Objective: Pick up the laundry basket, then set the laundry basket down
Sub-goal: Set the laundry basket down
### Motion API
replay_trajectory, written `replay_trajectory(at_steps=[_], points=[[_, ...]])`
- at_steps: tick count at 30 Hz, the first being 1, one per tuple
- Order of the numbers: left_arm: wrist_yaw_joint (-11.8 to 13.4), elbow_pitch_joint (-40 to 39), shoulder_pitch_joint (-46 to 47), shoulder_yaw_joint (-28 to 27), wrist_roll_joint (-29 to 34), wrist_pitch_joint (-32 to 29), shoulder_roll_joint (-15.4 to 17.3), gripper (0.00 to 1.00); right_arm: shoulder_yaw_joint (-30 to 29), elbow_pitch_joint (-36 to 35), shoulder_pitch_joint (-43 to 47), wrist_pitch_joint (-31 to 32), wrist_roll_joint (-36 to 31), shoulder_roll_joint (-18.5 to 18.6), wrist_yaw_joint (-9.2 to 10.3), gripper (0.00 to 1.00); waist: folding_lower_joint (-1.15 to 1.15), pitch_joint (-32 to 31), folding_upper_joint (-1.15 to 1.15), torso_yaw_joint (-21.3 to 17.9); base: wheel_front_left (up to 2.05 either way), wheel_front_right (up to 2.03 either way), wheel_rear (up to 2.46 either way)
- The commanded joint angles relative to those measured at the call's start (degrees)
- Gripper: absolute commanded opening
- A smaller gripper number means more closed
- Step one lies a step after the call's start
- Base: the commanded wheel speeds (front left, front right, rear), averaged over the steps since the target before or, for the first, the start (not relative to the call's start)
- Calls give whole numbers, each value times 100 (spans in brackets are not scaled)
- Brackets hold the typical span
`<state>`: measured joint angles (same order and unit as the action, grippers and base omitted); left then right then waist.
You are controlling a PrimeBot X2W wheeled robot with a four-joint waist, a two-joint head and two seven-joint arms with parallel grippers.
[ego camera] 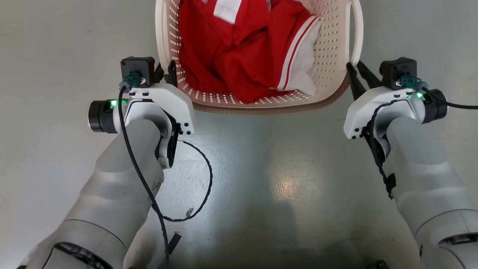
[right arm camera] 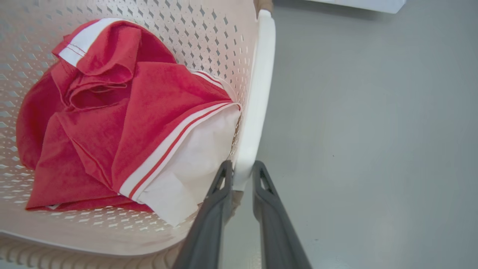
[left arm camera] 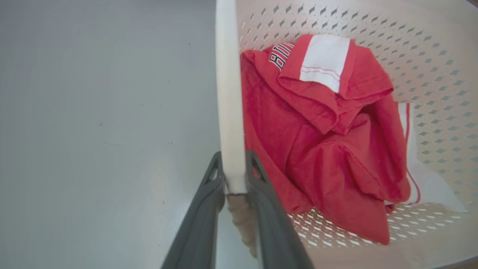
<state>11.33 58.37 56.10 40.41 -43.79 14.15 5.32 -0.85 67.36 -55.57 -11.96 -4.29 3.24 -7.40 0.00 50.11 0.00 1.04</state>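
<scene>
- The left gripper (left arm camera: 234, 162) is pinching the white loop handle (left arm camera: 228, 93) on the laundry basket's left side, with its dark fingers pressing that strip from both sides.
- The right gripper (right arm camera: 242, 167) is clasping the opposite white handle (right arm camera: 257, 93) the same way, with its fingers closed against the handle's lower end.
- The laundry basket (ego camera: 261, 107) is sitting between the two grippers at the top of the head view, its brown rim facing the robot.
- A red garment with white trim (ego camera: 239, 48) is lying crumpled inside.
- Beneath everything the grey floor (ego camera: 283, 168) is spreading out; I cannot tell whether the basket is touching it.
</scene>
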Motion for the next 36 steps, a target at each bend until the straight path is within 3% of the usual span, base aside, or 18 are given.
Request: replay_trajectory(at_steps=[1, 18, 36], points=[[-52, -102, 29, -214, 175, 85, 139, 0, 40, -95, 98, -96, -179, -36, -9, 0, 0, 34, 0, -11, 0, 0, 0], [-290, 213, 7, -753, 776, 85, -97, 0, -222, -180, 159, -80, -370, -36, -9, 0, 0, 57, 0, -33, 0, 0, 0], [-371, 418, 63, -1069, 1224, 85, -182, 0, 202, 52, 196, -49, 143, -36, -9, 0, 0, 19, 0, -59, 0, 0, 0]])
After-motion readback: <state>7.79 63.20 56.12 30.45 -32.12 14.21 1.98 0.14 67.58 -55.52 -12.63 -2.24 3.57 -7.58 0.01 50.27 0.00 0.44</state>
